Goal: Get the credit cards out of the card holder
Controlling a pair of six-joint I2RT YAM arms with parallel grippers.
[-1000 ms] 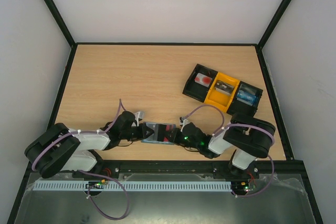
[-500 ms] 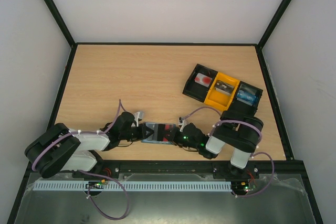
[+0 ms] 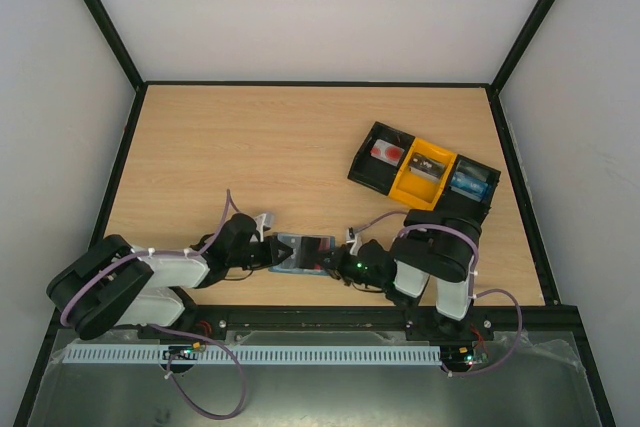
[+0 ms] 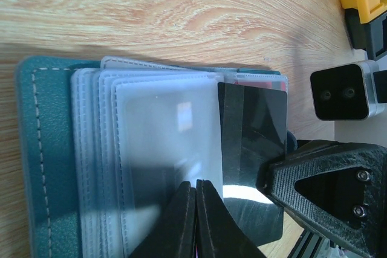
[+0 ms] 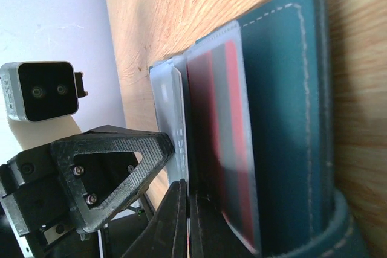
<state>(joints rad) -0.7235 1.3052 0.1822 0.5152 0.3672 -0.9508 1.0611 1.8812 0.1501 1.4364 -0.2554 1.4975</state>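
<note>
At L end effector [image 4: 195, 183]: card holder [image 4: 49, 149]

You get bright, even light from above in the top view: the white walls [image 3: 320, 17] wash out pale, and the arms [image 3: 170, 272] cast only soft, short shadows on the tabletop [image 3: 260, 147]. In your left wrist view a white glare patch sits on the black card [image 4: 251, 125]. There is a fainter reflection on the clear sleeve [image 4: 163, 119], where the left tool [image 4: 195, 188] throws a shadow. In the right wrist view the card holder [image 5: 284, 119] blurs at its near corner.
</note>
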